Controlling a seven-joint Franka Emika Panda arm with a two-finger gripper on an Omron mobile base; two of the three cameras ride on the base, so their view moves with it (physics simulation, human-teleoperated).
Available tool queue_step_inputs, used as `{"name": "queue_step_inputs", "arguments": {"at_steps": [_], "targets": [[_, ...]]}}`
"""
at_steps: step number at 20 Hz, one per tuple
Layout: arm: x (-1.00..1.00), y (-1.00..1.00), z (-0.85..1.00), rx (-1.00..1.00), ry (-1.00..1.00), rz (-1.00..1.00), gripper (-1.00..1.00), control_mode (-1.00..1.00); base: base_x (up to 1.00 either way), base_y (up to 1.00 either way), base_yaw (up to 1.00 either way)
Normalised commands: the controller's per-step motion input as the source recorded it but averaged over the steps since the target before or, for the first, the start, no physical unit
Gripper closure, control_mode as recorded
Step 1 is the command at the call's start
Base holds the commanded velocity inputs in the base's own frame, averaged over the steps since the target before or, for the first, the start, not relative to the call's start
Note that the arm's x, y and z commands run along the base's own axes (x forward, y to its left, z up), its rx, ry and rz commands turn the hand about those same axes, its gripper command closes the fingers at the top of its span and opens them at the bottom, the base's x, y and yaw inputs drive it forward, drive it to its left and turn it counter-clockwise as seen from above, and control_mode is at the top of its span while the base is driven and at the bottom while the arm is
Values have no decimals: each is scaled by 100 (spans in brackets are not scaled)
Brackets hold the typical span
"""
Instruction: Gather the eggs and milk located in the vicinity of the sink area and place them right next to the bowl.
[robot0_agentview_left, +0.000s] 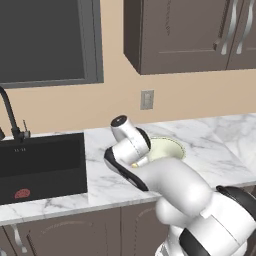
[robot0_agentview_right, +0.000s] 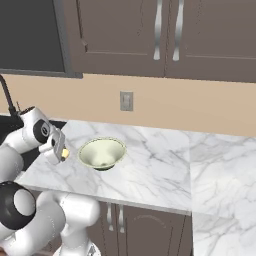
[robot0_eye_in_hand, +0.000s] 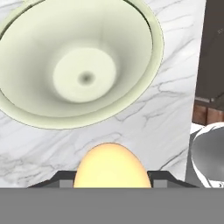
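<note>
Egg (robot0_eye_in_hand: 111, 166): closest to your hand camera, at the bottom centre of that frame; a smooth yellow-orange oval with its long axis running up the frame and its narrower end toward the bowl. In your right base view it shows as a small orange spot (robot0_agentview_right: 65, 153) at the gripper's tip, left of centre.
Gripper (robot0_agentview_right: 60, 150): your two fingers are closed on the egg, one dark tip on each side of it at the bottom of the hand frame. From the right base view the hand points down and toward the bowl, above the counter.
Bowl (robot0_eye_in_hand: 83, 61): pale cream-green, cone-shaped, upright with its mouth up; it takes the upper left and centre of the hand frame, just beyond the egg. In the right base view the bowl (robot0_agentview_right: 102, 153) stands just right of the gripper; in the left base view the arm covers part of the bowl (robot0_agentview_left: 165, 149).
Counter (robot0_agentview_right: 150, 160): white marble with grey veins, under the bowl.
Sink (robot0_agentview_left: 42, 165): black basin at the left of the left base view, well apart from the bowl, with a black curved faucet (robot0_agentview_left: 11, 115) behind it.
Red round thing (robot0_agentview_left: 22, 193): flat, on the sink's floor, lower left of that frame.
</note>
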Motion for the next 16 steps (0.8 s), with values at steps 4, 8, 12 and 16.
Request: {"name": "queue_step_inputs", "arguments": {"at_steps": [4,8,12,16], "targets": [[16,0,-38,-1,1,-1,100,-100,0,0,0],[20,0,-28,-1,1,0,100,-100,0,0,0],[13,-2,-13,-1,0,-1,100,-100,0,0,0],[17,-7,-20,-2,2,-1,100,-100,0,0,0]]}}
